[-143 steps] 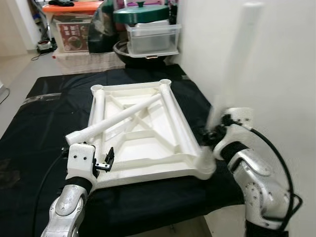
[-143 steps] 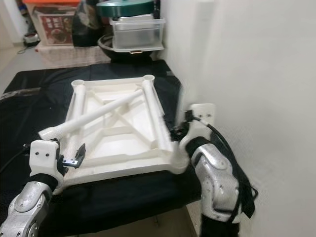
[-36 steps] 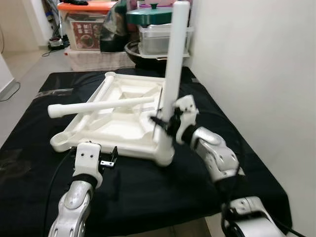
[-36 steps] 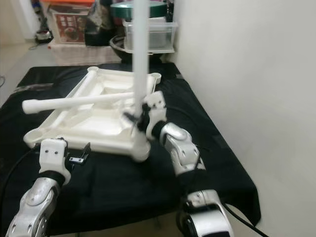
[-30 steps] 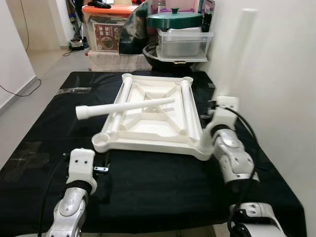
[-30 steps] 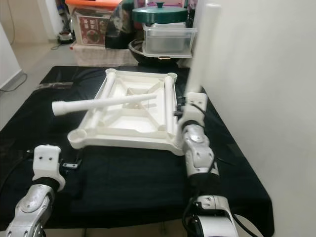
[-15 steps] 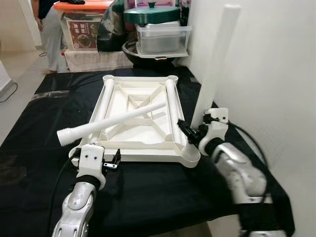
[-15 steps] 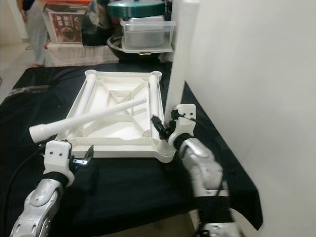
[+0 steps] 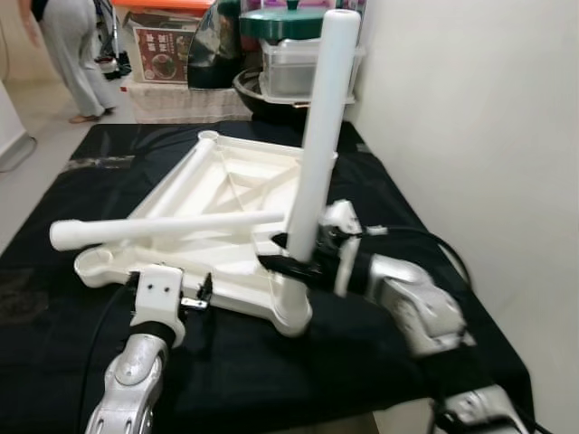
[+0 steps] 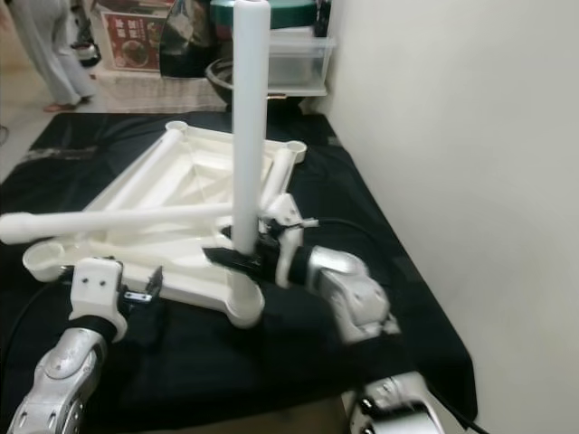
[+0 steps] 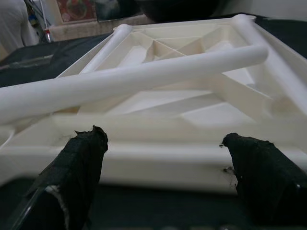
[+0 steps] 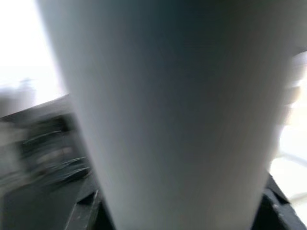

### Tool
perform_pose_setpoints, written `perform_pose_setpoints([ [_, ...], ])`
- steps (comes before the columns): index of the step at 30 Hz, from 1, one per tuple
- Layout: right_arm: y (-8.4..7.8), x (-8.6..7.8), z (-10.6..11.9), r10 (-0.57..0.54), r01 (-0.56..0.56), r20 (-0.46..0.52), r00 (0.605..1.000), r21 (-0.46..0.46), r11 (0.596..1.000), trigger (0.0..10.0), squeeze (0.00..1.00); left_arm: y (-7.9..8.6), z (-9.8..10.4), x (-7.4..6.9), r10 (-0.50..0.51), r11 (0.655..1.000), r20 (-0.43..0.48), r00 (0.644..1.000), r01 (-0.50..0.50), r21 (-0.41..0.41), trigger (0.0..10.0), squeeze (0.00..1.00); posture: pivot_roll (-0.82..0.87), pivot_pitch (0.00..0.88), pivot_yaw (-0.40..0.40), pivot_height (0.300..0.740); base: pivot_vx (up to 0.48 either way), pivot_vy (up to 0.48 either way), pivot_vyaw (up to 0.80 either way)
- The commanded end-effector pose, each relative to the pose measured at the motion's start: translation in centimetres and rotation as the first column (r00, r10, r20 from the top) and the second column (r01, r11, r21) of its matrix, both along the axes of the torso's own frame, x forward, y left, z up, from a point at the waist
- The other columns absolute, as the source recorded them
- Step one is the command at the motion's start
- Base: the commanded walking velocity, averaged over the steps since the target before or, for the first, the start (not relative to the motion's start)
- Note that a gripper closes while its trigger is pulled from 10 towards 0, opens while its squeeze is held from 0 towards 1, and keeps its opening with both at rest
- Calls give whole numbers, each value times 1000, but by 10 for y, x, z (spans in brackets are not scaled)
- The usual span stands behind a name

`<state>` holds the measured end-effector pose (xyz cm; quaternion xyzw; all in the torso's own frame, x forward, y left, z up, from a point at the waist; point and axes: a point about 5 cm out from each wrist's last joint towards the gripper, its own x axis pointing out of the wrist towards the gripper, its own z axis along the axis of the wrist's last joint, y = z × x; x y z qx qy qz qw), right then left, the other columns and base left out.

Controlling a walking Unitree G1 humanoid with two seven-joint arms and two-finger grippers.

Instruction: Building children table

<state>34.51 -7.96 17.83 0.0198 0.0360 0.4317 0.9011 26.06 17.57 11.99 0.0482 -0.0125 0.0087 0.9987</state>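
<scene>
Right now the whole business hangs on one upright white leg [image 9: 321, 136] and the socket beneath it. The right pincer [image 9: 294, 258] is clamped around the leg low down, just above the near right corner socket [image 9: 291, 312] of the upturned white tabletop [image 9: 226, 194], so the leg's long axis runs almost straight up, leaning slightly toward the far side. The tabletop lies underside up on the black-covered surface [image 9: 380, 362], turned at an angle, with that corner nearest the robot. From the right wrist view the leg crowds the lens, blurred, pressed between the black fingers. A second loose leg [image 9: 163, 228] lies flat across the tabletop's ribbing, its long axis running left to right, its flared end sticking out past the left edge. The left pincer [image 11: 163, 143] hangs low at the near edge of the tabletop with its fingers [image 11: 79, 158] spread wide and nothing between them; the loose leg lies just beyond and above it, its right end close to the right pincer too. I'd judge the upright leg is being seated or twisted into its socket, and the move wants it kept in line with the socket. A person [image 9: 68, 54] stands far off on the left, beside storage boxes [image 9: 167, 41].
</scene>
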Motion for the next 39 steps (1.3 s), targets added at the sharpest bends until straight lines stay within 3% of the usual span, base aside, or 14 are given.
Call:
perform_pose_setpoints([
  [1,-22,14,-12,-243,240,-65,968,-40,970,0,0,2,-3,-4,8,1000,-10,1000,-8,1,10000,0,43,0,-82,740,0,0,0],
  [3,-28,19,-15,-352,348,-100,931,-52,936,0,0,2,-4,-4,9,1000,-11,1000,-9,2,10000,0,44,0,-82,740,0,0,0],
  [7,-83,12,-43,-773,741,-150,616,-225,633,0,0,3,-5,-6,6,1000,-19,1000,-6,4,10000,0,23,0,-63,740,0,0,0],
  [11,-93,2,-50,-812,769,-141,567,-262,583,0,0,2,-6,-4,-1,1000,-23,1000,1,4,10000,0,9,0,-55,740,0,0,0],
  [14,-91,-5,-59,-802,747,-167,573,-296,595,4824,0,0,-7,-3,-10,1000,-27,1000,11,2,10000,0,1,0,-50,740,0,0,0],
  [15,-81,-7,-60,-760,701,-173,626,-301,646,10000,0,-2,-7,-2,-16,1000,-28,999,16,-1,10000,0,1,0,-50,740,0,0,0],
  [17,-67,-10,-55,-684,643,-189,705,-236,729,10000,0,-4,-7,-1,-24,1000,-29,999,24,-3,10000,0,1,0,-50,740,0,0,0],
  [18,-57,-12,-49,-618,594,-208,758,-171,786,10000,1000,-6,-8,0,-32,999,-30,999,32,-3,10000,0,-18,0,-33,740,0,0,0],
  [20,-42,-12,-32,-471,474,-220,854,-45,880,10000,1000,-7,-8,1,-40,999,-31,999,40,-2,10000,0,-19,0,-34,740,0,0,0],
  [22,-32,-14,-15,-299,311,-195,934,35,950,10000,0,-5,-8,1,-37,999,-30,999,37,-1,10000,0,-15,0,-38,740,0,0,0],
  [30,-17,-36,10,220,-219,39,975,-25,975,10000,0,-1,-8,0,-19,1000,-26,999,19,0,10000,0,5,0,-54,740,0,0,0],
  [37,2,-17,3,150,-149,18,989,-35,988,10000,0,-3,-8,-1,-4,1000,-22,1000,4,-4,10000,0,29,0,-79,740,0,0,0],
  [38,5,-11,4,87,-86,19,996,-19,996,9529,0,-2,-8,-1,0,1000,-22,1000,0,-5,10000,0,29,0,-79,740,0,0,0],
  [39,5,-5,3,15,-15,5,1000,-6,1000,392,0,-1,-8,-2,2,1000,-22,1000,-2,-4,10000,0,34,0,-81,740,0,0,0],
])
